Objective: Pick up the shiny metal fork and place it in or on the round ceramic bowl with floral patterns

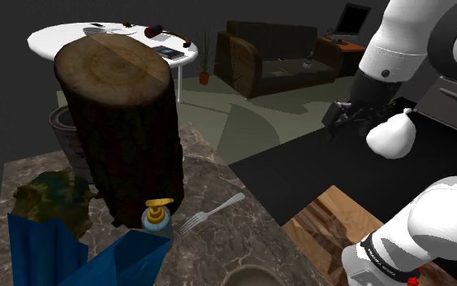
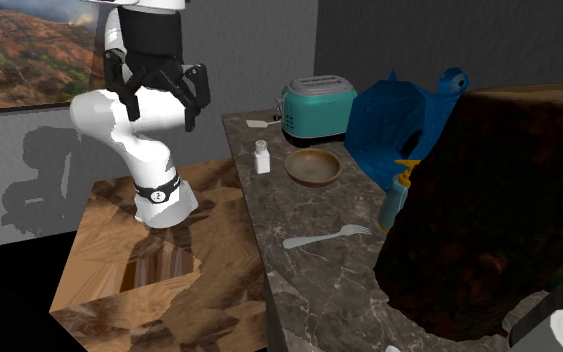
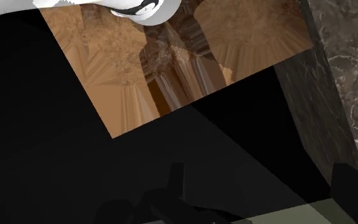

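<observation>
Your arm (image 2: pixel 119 125) stood folded, elbow bent low and forearm doubled back upward. Your gripper (image 2: pixel 159 100) hung high, pointing down, its fingers (image 2: pixel 192 100) spread apart with nothing between them.

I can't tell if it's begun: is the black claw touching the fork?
Apart. The second exterior view shows the gripper up over the wooden stand, with clear space to the fork lying on the marble counter.

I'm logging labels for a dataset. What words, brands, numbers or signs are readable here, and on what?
None can be read.
The dark band on the white arm carries pale marks, too small to read.
The toaster, soap bottle and shaker show no label.
</observation>
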